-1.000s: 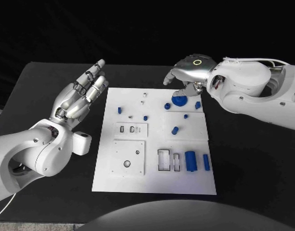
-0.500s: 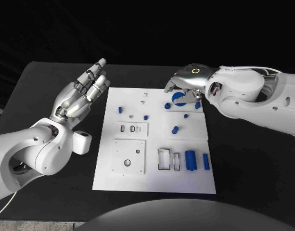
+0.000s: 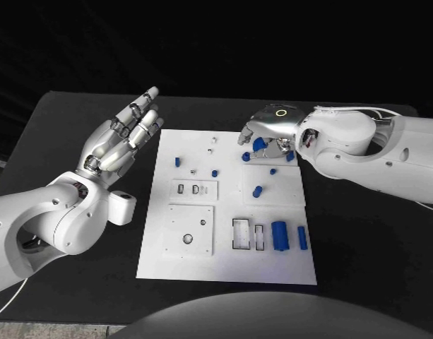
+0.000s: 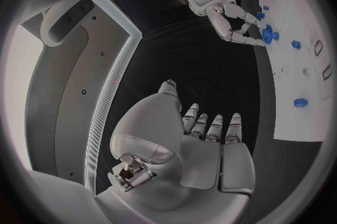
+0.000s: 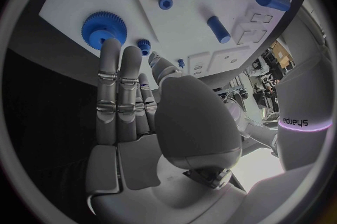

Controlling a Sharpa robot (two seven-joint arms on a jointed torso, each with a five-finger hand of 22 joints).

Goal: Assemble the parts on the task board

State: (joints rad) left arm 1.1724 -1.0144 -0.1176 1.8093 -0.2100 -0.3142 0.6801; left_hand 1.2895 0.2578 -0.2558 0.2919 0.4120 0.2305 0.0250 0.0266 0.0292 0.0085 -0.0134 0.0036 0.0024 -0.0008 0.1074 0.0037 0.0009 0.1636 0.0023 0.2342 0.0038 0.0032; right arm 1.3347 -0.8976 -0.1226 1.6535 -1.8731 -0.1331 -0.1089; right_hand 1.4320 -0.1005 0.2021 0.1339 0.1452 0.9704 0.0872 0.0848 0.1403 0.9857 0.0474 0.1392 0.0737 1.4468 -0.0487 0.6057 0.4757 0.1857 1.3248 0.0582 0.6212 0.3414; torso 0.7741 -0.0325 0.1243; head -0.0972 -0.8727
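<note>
In the head view, the right hand (image 3: 270,127) and its forearm cover the far right corner of the white board (image 3: 227,265), so the large blue gear (image 3: 260,144) shows there as a sliver under the fingers. The right wrist view shows that gear (image 5: 104,27) whole, lying on the board just beyond the fingertips (image 5: 112,51), with a small gear (image 5: 143,44) beside them; whether the fingertips touch the large gear cannot be told. The right hand is part closed, fingers bent down and side by side, palm toward the board, holding nothing. The left hand (image 3: 121,136) stands beside the board's left edge, off the board, fingers straight and raised, holding nothing; the left wrist view shows the same flat, empty palm (image 4: 204,148). Nearer the robot than the right hand, blue cylinders (image 3: 280,236) lie on the board. Small blue pegs (image 3: 214,172) sit between the two hands; their exact shape is hard to make out.
</note>
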